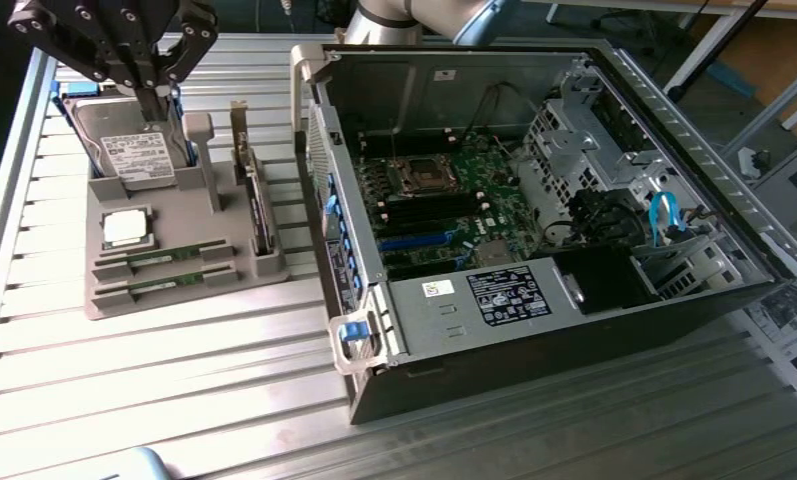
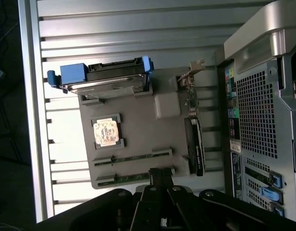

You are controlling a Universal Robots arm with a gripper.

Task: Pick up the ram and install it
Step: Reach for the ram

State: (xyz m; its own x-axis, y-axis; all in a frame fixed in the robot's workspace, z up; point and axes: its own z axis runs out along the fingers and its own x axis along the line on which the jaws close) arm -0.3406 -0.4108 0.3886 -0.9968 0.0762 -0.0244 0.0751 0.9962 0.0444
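Observation:
Two rams, thin green sticks, lie side by side in slots at the front of a grey holder (image 1: pixel 171 215): one ram (image 1: pixel 165 256) (image 2: pixel 131 158) and the second ram (image 1: pixel 171 283) (image 2: pixel 124 178) beside it. High over the holder's back end, above the hard drive, my gripper (image 1: pixel 154 98) hangs with its fingers together and nothing between them. In the wrist view my gripper (image 2: pixel 160 172) overlaps the end of the second ram. The open computer case (image 1: pixel 665 110) lies at the exterior view's right, its motherboard (image 1: pixel 485 200) and memory slots (image 1: pixel 432 207) exposed.
The holder also carries a silver hard drive (image 1: pixel 142 150) (image 2: pixel 107 79) in a blue bracket, a square CPU (image 1: pixel 127 227) (image 2: pixel 107 133) and an upright expansion card (image 1: pixel 254 200) (image 2: pixel 193 144). Everything rests on a slatted metal table (image 1: pixel 131 380).

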